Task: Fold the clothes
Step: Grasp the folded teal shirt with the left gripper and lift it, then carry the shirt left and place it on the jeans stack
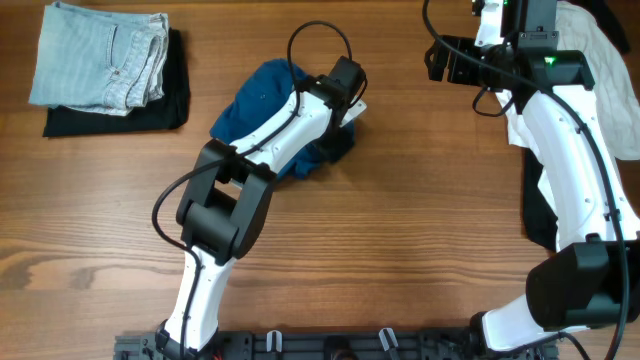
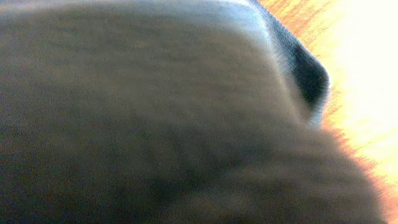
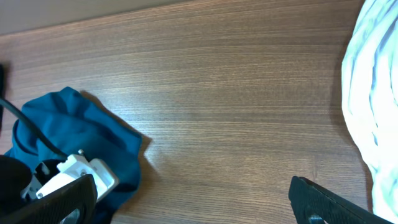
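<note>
A crumpled blue garment lies on the wooden table just left of centre; it also shows in the right wrist view. My left gripper is pressed down into its right side, fingers hidden in the cloth. The left wrist view is filled with blurred cloth right against the lens, with no fingers visible. My right gripper hovers at the far right of the table, open and empty, with its fingers wide apart over bare wood.
A folded stack sits at the far left: light blue jeans on a black garment. A white garment and a black one lie at the right edge under the right arm.
</note>
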You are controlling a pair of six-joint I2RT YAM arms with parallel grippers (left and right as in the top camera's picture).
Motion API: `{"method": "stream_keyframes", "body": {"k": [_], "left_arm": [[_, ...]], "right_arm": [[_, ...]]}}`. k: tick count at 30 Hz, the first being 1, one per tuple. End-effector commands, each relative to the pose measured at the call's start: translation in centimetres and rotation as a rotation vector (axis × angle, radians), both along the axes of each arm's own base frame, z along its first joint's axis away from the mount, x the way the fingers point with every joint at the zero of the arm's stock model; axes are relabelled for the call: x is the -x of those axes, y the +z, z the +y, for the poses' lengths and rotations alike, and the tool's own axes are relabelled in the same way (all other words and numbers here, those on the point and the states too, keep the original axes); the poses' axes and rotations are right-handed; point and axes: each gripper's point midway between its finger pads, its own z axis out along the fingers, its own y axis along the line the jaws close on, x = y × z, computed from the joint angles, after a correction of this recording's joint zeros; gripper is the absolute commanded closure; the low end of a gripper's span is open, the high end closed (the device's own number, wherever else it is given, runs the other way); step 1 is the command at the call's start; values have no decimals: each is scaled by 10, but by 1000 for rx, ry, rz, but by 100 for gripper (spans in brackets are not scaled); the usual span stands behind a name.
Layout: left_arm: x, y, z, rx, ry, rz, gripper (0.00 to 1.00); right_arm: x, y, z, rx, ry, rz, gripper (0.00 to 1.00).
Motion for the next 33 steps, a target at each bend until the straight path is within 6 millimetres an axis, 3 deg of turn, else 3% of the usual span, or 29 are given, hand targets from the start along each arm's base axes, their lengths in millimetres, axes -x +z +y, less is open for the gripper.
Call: {"method": "stream_keyframes", "body": {"k": [1,3,5,6,8,10,14,17,23,25,28,33], "left_arm": [[25,-93,40,-100,40,189,45],[25,-107,47,-105,58,205,74],[20,-107,52,-101,72,199,84],[18,-107,54,-97,80,194,96],[17,-107,56,-98,85,196,96],[8,-91,66,-134,129,151,96],[-21,3,99,-189,196,19,96],[-47,93,122,-91,279,-159,96],[-64,221,167,53,401,-474,96],[-66,254,183,85,436,-565,96],[-75,283,216,68,461,-670,96],[-98,328,316,-158,463,-866,96]], "right_arm": [[-3,-6,-2,3,-18,11,0],[-3,-7,-2,4,-18,11,0],[-3,-6,-2,5,-17,10,0],[-3,-6,-2,5,-17,9,0],[-3,-6,-2,5,-17,9,1],[-3,-7,-4,14,-24,9,0],[-4,-6,-4,13,-24,5,0],[-4,-6,-4,12,-24,5,0],[-4,-6,-3,9,-22,6,0],[-4,-6,-3,8,-23,6,0],[-4,-6,-3,8,-23,7,1],[-3,-7,-3,8,-23,11,1]]}}
